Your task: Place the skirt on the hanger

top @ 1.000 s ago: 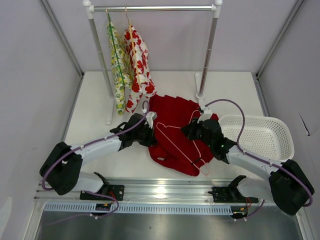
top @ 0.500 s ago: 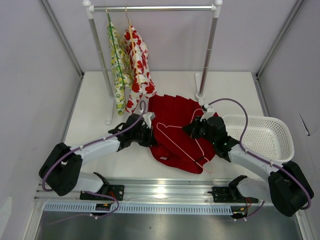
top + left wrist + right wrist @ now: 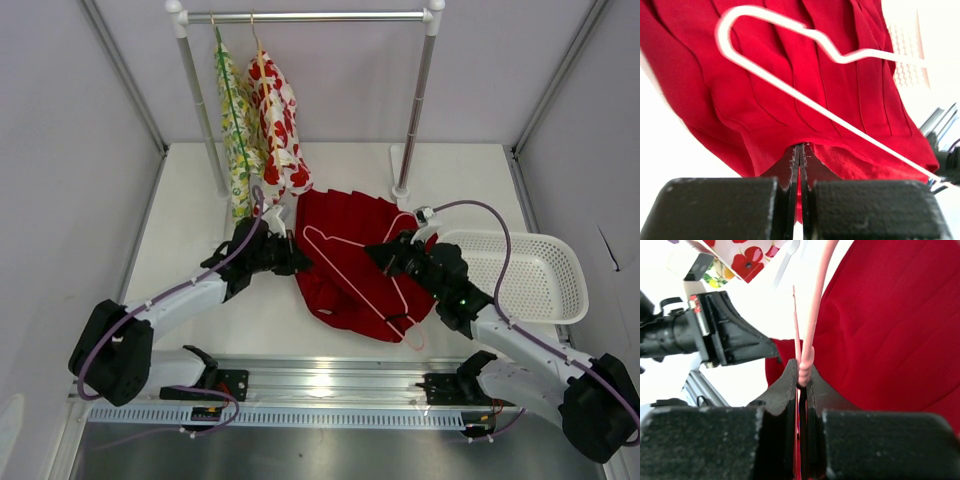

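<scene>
Against one second earlier, the left forearm has swung outward to the left and the right elbow has moved out to the right, while the skirt [image 3: 350, 225] and the hanger [image 3: 840, 122] remain together at mid-bench [image 3: 190, 200]. The left hand [image 3: 800, 150] is clenched on the skirt's waist edge, a deep red, soft pleated fabric lying in long straight folds. The right hand [image 3: 802, 377] is clenched on the hanger where its wire is twisted; the hanger is thin, smooth, pale pink wire, triangular with a rounded hook, lying across the skirt.
</scene>
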{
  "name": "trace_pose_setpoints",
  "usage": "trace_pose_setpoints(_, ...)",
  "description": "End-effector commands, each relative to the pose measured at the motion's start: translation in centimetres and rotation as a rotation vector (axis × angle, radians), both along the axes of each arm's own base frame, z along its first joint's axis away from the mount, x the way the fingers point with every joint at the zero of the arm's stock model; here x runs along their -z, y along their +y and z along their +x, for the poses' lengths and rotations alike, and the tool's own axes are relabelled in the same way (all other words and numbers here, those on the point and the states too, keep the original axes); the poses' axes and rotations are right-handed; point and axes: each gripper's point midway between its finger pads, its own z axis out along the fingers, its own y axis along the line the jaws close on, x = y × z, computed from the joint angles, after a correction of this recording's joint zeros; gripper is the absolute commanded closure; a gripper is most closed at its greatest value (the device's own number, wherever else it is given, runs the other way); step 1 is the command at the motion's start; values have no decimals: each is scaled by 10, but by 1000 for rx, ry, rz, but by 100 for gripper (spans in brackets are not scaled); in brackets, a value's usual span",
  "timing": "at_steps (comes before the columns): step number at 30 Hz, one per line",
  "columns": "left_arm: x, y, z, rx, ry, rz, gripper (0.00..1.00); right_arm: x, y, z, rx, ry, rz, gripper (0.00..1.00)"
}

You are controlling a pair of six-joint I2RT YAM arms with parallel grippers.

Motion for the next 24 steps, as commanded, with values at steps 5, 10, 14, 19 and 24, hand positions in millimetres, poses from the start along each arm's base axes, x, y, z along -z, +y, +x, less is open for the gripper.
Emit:
trace_pose_setpoints(5, 0, 23, 28, -188, 16, -76, 100, -27, -7, -8, 32, -60, 143, 100)
trace_pose_setpoints(10, 18, 35, 42, -287, 56, -56, 100, -25, -6, -16, 7, -66, 153, 100)
trace_pose_setpoints(14, 29, 37, 52, -313, 93, -45, 100, -24, 0, -24, -51, -74, 152, 100)
trace_pose_setpoints(19, 33, 39, 60, -318, 98, -50, 100, -14, 8, -34, -127, -71, 118, 100)
trace_pose_setpoints(24, 27, 39, 64, -321, 83, -50, 100, 3, 12, -36, -147, -39, 64, 100)
